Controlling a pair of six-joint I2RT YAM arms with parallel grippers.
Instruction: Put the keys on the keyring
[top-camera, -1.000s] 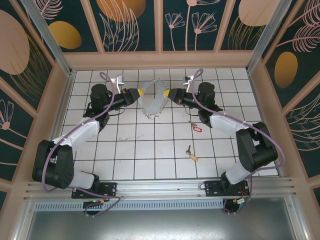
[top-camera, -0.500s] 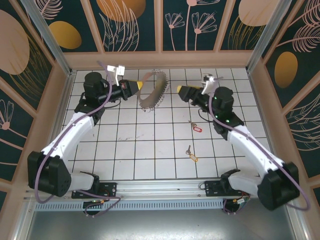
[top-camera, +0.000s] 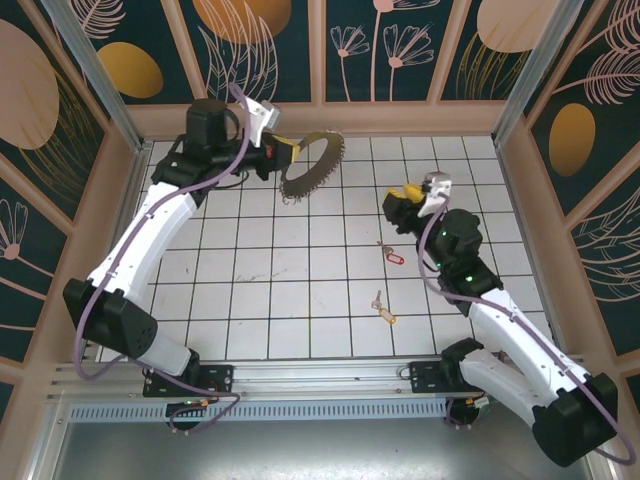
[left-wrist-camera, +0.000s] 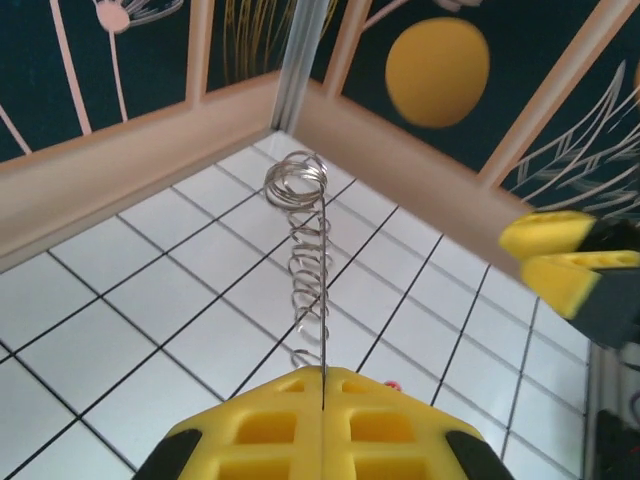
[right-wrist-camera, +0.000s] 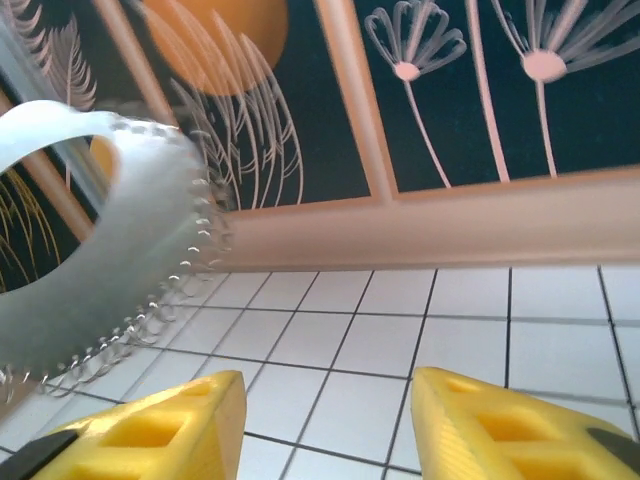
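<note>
The keyring (top-camera: 312, 165), a large grey-brown band hoop fringed with small metal rings, is pinched at its edge between the closed yellow fingers of my left gripper (top-camera: 285, 152). From that wrist it shows edge-on, just a thin line. My right gripper (top-camera: 403, 196) stands part-open and empty, well apart from it. The red-tagged key (top-camera: 392, 256) lies on the tiled table (top-camera: 250, 300) near those fingers. The tan-tagged key (top-camera: 383, 311) lies farther off, its blade too small to make out.
</note>
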